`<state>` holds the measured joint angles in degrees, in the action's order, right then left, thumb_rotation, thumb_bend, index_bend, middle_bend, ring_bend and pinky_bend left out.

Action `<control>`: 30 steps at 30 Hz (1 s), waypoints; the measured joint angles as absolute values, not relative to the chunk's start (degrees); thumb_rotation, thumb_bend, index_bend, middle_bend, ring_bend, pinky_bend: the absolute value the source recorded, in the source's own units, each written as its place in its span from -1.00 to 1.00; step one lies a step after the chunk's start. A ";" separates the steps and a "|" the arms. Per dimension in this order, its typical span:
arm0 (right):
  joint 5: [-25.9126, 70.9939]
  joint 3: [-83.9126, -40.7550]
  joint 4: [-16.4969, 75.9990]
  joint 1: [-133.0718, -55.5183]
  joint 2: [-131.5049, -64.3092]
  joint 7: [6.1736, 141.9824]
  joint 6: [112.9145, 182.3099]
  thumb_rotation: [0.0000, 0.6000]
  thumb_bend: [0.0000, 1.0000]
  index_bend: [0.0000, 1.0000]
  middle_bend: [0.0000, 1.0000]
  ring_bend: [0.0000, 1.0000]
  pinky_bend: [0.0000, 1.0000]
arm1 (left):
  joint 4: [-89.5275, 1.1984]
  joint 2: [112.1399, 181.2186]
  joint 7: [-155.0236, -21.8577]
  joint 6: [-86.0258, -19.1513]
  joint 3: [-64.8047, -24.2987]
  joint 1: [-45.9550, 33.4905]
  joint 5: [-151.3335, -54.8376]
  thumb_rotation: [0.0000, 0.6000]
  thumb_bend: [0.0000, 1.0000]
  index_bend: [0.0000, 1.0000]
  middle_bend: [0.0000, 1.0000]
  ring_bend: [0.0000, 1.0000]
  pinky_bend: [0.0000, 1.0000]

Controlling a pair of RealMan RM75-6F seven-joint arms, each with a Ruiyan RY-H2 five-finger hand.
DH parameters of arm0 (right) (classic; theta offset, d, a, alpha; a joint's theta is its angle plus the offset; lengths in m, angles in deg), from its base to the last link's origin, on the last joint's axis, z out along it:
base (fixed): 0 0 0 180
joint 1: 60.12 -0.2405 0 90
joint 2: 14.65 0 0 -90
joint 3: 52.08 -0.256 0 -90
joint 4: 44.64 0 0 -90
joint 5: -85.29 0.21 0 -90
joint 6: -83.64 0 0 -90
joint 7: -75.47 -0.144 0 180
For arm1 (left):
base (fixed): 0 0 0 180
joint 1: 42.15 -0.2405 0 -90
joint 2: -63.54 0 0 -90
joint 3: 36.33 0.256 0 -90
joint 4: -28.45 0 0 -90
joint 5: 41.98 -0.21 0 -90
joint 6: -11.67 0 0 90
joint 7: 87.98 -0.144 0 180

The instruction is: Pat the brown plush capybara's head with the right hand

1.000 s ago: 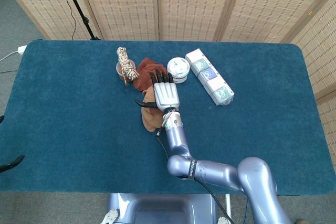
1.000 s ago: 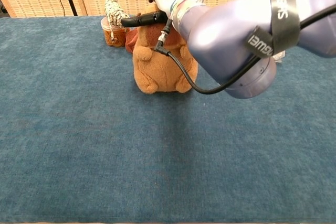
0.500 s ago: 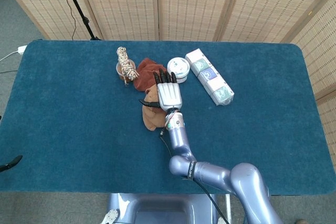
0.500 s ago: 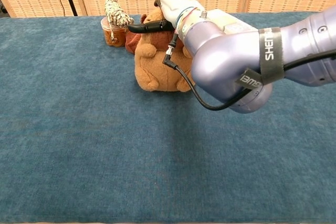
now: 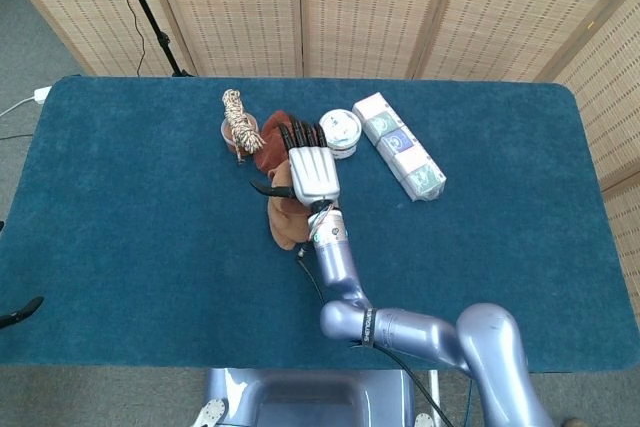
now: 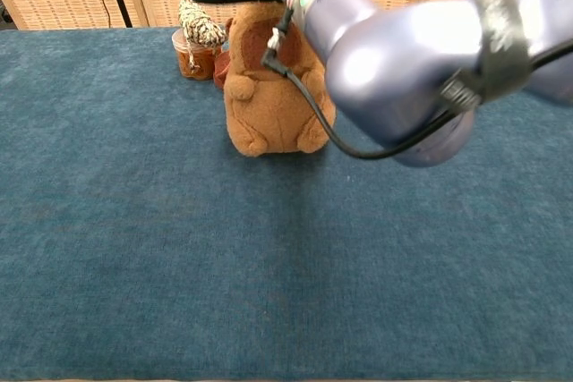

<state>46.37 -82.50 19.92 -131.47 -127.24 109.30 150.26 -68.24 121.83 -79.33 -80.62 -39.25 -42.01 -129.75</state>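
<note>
Hovering my right hand, fingers flat and spread, holding nothing; capybara's head is lying directly beneath, body extending toward 6 o'clock

lab/studio, screen backdrop, felt table

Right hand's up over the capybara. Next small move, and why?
Probably lower the right hand straight down onto the capybara. In the head view the hand sits above the capybara's head, fingers flat and spread, already lined up over it. A short drop should land the pat.
</note>
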 measured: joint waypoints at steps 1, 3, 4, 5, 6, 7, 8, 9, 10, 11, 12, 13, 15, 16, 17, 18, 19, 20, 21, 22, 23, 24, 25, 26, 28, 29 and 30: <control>46.30 -82.83 22.23 -131.16 -126.12 110.06 151.01 -0.60 -1.00 -1.00 -1.00 -1.00 -1.00 | -68.26 121.88 -79.52 -80.66 -39.18 -42.03 -129.90 1.00 -1.00 -1.00 -1.00 -1.00 -1.00; 46.20 -83.44 27.69 -130.25 -123.29 112.03 152.82 -0.60 -1.00 -1.00 -1.00 -1.00 -1.00 | -68.28 121.98 -79.87 -80.70 -39.11 -42.06 -130.02 1.00 -1.00 -1.00 -1.00 -1.00 -1.00; 46.19 -83.64 29.95 -129.77 -121.97 112.96 153.62 -0.60 -1.00 -1.00 -1.00 -1.00 -1.00 | -68.30 122.03 -80.08 -80.69 -39.08 -42.06 -130.06 1.00 -1.00 -1.00 -1.00 -1.00 -1.00; 46.19 -83.86 32.79 -129.05 -120.14 114.18 154.66 -0.60 -1.00 -1.00 -1.00 -1.00 -1.00 | -68.32 122.10 -80.37 -80.68 -39.03 -42.06 -130.13 1.00 -1.00 -1.00 -1.00 -1.00 -1.00; 46.16 -83.95 34.74 -128.42 -118.70 115.01 155.39 -0.60 -1.00 -1.00 -1.00 -1.00 -1.00 | -68.35 122.17 -80.59 -80.66 -39.00 -42.05 -130.20 1.00 -1.00 -1.00 -1.00 -1.00 -1.00; 46.08 -83.97 36.50 -127.70 -117.25 115.72 156.05 -0.60 -1.00 -1.00 -1.00 -1.00 -1.00 | -68.38 122.23 -80.81 -80.65 -38.97 -42.04 -130.29 1.00 -1.00 -1.00 -1.00 -1.00 -1.00; 45.88 -83.84 38.51 -126.57 -115.35 116.38 156.74 -0.60 -1.00 -1.00 -1.00 -1.00 -1.00 | -68.40 122.33 -81.12 -80.65 -38.94 -42.02 -130.39 1.00 -1.00 -1.00 -1.00 -1.00 -1.00; 45.66 -83.61 39.81 -125.59 -113.97 116.63 157.11 -0.60 -1.00 -1.00 -1.00 -1.00 -1.00 | -68.42 122.40 -81.38 -80.63 -38.92 -41.99 -130.45 1.00 -1.00 -1.00 -1.00 -1.00 -1.00; 45.32 -83.24 40.87 -124.49 -112.61 116.66 157.32 -0.60 -1.00 -1.00 -1.00 -1.00 -1.00 | -68.45 122.48 -81.67 -80.59 -38.90 -41.97 -130.51 1.00 -1.00 -1.00 -1.00 -1.00 -1.00; 44.69 -82.53 42.06 -122.91 -110.82 116.36 157.39 -0.60 -1.00 -1.00 -1.00 -1.00 -1.00 | -68.51 122.59 -82.09 -80.52 -38.86 -41.92 -130.57 1.00 -1.00 -1.00 -1.00 -1.00 -1.00; 44.14 -81.89 42.93 -121.70 -109.53 115.91 157.35 -0.60 -1.00 -1.00 -1.00 -1.00 -1.00 | -68.56 122.67 -82.37 -80.47 -38.84 -41.89 -130.61 1.00 -1.00 -1.00 -1.00 -1.00 -1.00; 43.57 -81.20 43.68 -120.53 -108.33 115.34 157.27 -0.60 -1.00 -1.00 -1.00 -1.00 -1.00 | -68.60 122.74 -82.61 -80.42 -38.81 -41.87 -130.65 1.00 -1.00 -1.00 -1.00 -1.00 -1.00; 42.06 -79.29 44.89 -117.91 -105.80 113.64 157.10 -0.60 -1.00 -1.00 -1.00 -1.00 -1.00 | -68.68 122.92 -83.29 -80.30 -38.72 -41.80 -130.79 1.00 -1.00 -1.00 -1.00 -1.00 -1.00; 41.23 -78.41 45.26 -116.89 -104.80 112.90 157.05 -0.60 -1.00 -1.00 -1.00 -1.00 -1.00 | -68.73 123.02 -83.64 -80.25 -38.68 -41.78 -130.86 1.00 -1.00 -1.00 -1.00 -1.00 -1.00; 39.94 -77.22 45.71 -115.56 -103.51 111.85 156.99 -0.60 -1.00 -1.00 -1.00 -1.00 -1.00 | -68.80 123.15 -84.15 -80.19 -38.62 -41.74 -130.96 1.00 -1.00 -1.00 -1.00 -1.00 -1.00; 38.87 -76.25 46.05 -114.49 -102.56 110.86 156.93 -0.60 -1.00 -1.00 -1.00 -1.00 -1.00 | -68.86 123.26 -84.53 -80.14 -38.57 -41.71 -131.03 1.00 -1.00 -1.00 -1.00 -1.00 -1.00; 37.71 -75.21 46.42 -113.34 -101.60 109.72 156.87 -0.60 -1.00 -1.00 -1.00 -1.00 -1.00 | -68.91 123.36 -84.90 -80.09 -38.52 -41.68 -131.12 1.00 -1.00 -1.00 -1.00 -1.00 -1.00; 36.02 -73.68 46.94 -111.67 -100.31 108.07 156.84 -0.60 -1.00 -1.00 -1.00 -1.00 -1.00 | -68.97 123.49 -85.35 -80.00 -38.42 -41.64 -131.25 1.00 -1.00 -1.00 -1.00 -1.00 -1.00; 34.77 -72.40 47.39 -110.35 -99.30 106.84 156.86 -0.60 -1.00 -1.00 -1.00 -1.00 -1.00 | -69.01 123.55 -85.64 -79.91 -38.33 -41.61 -131.37 1.00 -1.00 -1.00 -1.00 -1.00 -1.00; 33.70 -71.01 47.93 -109.01 -98.28 105.75 156.87 -0.61 -1.00 -1.00 -1.00 -1.00 -1.00 | -69.04 123.61 -85.91 -79.82 -38.23 -41.59 -131.48 1.00 -1.00 -1.00 -1.00 -1.00 -1.00; 32.80 -69.05 48.95 -107.36 -96.93 104.78 156.75 -0.61 -1.00 -1.00 -1.00 -1.00 -1.00 | -69.07 123.67 -86.26 -79.71 -38.07 -41.59 -131.59 1.00 -1.00 -1.00 -1.00 -1.00 -1.00; 32.51 -67.68 50.01 -106.26 -95.76 104.54 156.62 -0.61 -1.00 -1.00 -1.00 -1.00 -1.00 | -69.09 123.69 -86.37 -79.70 -38.03 -41.60 -131.61 1.00 -1.00 -1.00 -1.00 -1.00 -1.00; 32.40 -66.42 51.30 -105.14 -94.43 104.61 156.51 -0.58 -1.00 -1.00 -1.00 -1.00 -1.00 | -69.11 123.73 -86.52 -79.70 -38.00 -41.61 -131.64 1.00 -1.00 -1.00 -1.00 -1.00 -1.00; 32.28 -64.68 53.16 -103.61 -92.58 104.91 156.38 -0.49 -1.00 -1.00 -1.00 -1.00 -1.00 | -69.12 123.78 -86.69 -79.70 -37.96 -41.63 -131.65 1.00 -1.00 -1.00 -1.00 -1.00 -1.00; 31.42 -61.95 55.54 -101.11 -89.84 105.12 156.49 -0.17 -1.00 -1.00 -1.00 -1.00 -1.00 | -69.14 123.88 -87.08 -79.67 -37.89 -41.65 -131.68 1.00 -1.00 -1.00 -1.00 -1.00 -1.00; 30.22 -60.44 56.55 -99.59 -88.33 104.88 156.87 0.03 -1.00 -1.00 -1.00 -1.00 -1.00 | -69.16 123.98 -87.38 -79.56 -37.81 -41.64 -131.71 1.00 -1.00 -1.00 -1.00 -1.00 -1.00; 29.09 -59.44 57.06 -98.54 -87.55 104.52 157.35 0.13 -1.00 -1.00 -1.00 -1.00 -1.00 | -69.16 124.04 -87.58 -79.38 -37.69 -41.63 -131.74 1.00 -1.00 -1.00 -1.00 -1.00 -1.00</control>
